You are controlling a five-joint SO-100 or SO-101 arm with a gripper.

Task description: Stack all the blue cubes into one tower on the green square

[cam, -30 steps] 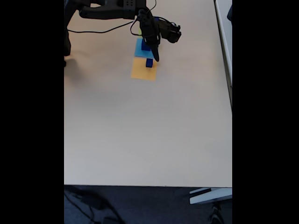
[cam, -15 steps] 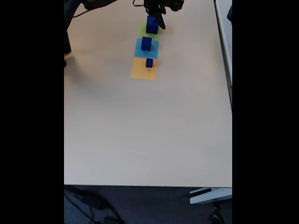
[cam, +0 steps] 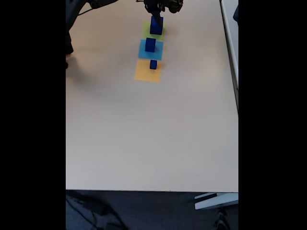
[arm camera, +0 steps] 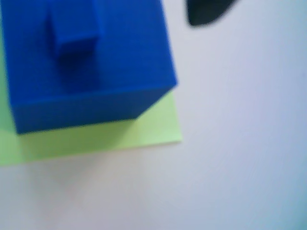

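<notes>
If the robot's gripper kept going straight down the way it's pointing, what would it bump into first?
Probably the big blue cube on the green square, or the tiny cube on top of it. The gripper hangs just above them, though depth is hard to judge.

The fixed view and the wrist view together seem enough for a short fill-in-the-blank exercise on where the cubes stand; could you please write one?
1. In the wrist view, the largest blue cube rests on the ____ square.
2. In the wrist view, a tiny blue cube sits on ____ of the largest blue cube.
3. In the fixed view, the middle blue cube stands on the ____ square.
4. In the fixed view, the small blue cube stands on the ____ square.

Missing words: green; top; light-blue; orange
</notes>
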